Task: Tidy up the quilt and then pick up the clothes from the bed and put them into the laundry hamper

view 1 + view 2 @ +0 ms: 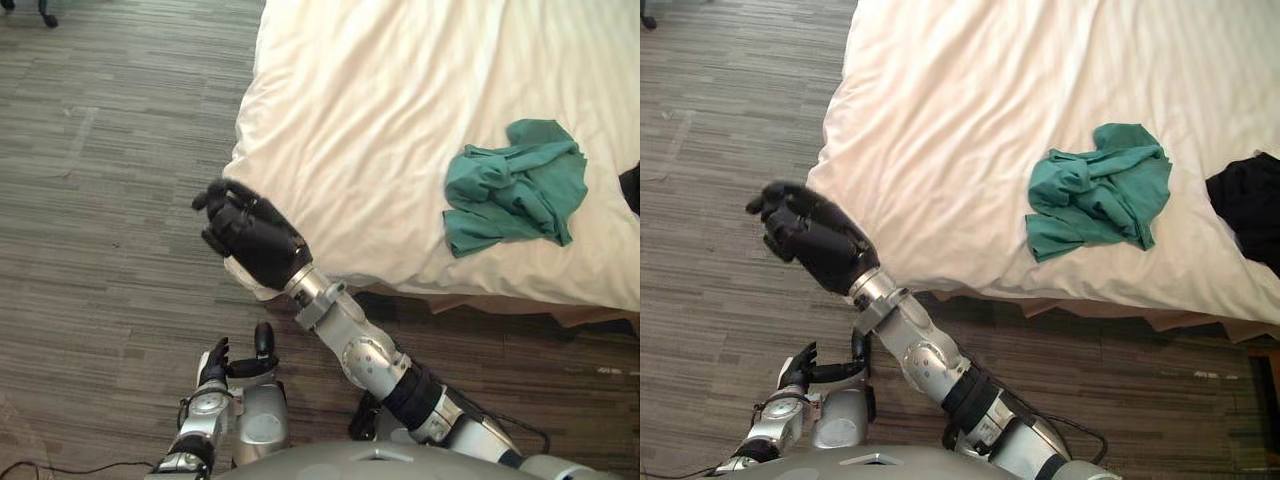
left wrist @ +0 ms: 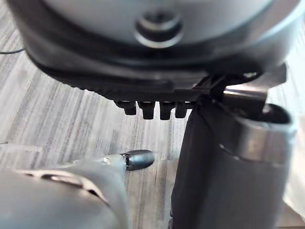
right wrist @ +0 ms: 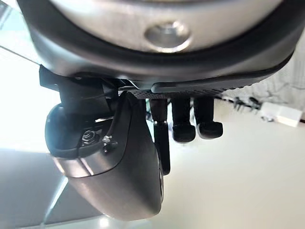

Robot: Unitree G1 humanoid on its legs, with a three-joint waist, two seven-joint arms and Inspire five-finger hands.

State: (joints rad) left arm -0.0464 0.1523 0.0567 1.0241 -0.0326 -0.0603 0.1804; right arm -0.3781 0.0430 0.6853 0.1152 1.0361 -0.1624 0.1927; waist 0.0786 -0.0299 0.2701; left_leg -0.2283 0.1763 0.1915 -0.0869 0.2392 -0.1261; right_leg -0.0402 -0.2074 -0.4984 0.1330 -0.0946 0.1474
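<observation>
On the quilt (image 1: 400, 120), toward three o'clock, the green garment (image 1: 515, 185) is lying crumpled with a black garment (image 1: 1245, 205) just beyond it, neither yet gathered. At the quilt's nine-o'clock corner the right hand (image 1: 250, 235) is hovering, curled and empty, probably placed to tug that corner straight. The left hand (image 1: 213, 362) is hanging relaxed at seven o'clock, and no writing is showing.

this is looking like a bedroom. a big bed (image 1: 480, 300) is taking up one side, and a soft white quilt (image 1: 380, 120) is covering it. green clothes (image 1: 515, 185) and black clothes (image 1: 1250, 205) are lying on top. a grey wood floor (image 1: 110, 200) is running beside the bed.
</observation>
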